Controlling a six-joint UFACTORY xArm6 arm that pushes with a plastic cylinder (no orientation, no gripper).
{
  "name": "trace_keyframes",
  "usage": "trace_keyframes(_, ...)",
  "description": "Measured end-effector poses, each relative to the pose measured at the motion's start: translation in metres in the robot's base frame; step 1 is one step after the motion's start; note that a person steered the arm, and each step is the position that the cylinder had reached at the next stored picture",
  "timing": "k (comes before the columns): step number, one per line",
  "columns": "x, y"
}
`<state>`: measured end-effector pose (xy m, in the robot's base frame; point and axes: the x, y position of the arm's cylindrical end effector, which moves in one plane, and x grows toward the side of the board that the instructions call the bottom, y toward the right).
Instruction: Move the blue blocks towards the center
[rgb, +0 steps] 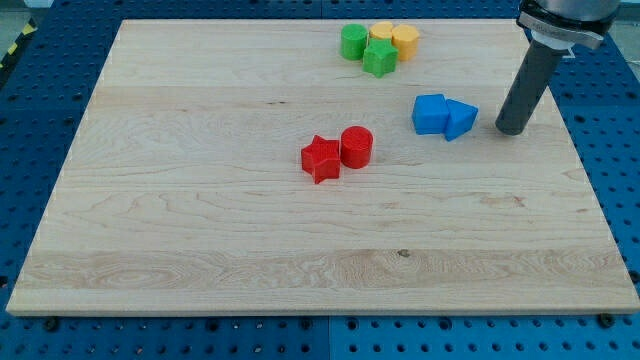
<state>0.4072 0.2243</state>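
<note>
Two blue blocks sit touching at the view's right of the board: a blue cube-like block (429, 113) and a blue wedge-shaped block (460, 119) on its right. My tip (510, 130) stands on the board just to the right of the blue wedge, a small gap apart. A red star-shaped block (321, 159) and a red cylinder (357, 146) sit touching near the board's middle.
At the view's top a cluster holds a green cylinder (353, 42), a green star-shaped block (379, 58), a yellow block (382, 33) and a yellow cylinder (405, 40). The wooden board (200, 200) lies on a blue perforated table (40, 100).
</note>
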Motion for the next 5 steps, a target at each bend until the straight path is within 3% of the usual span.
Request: trace_keyframes(5,-0.007,-0.089)
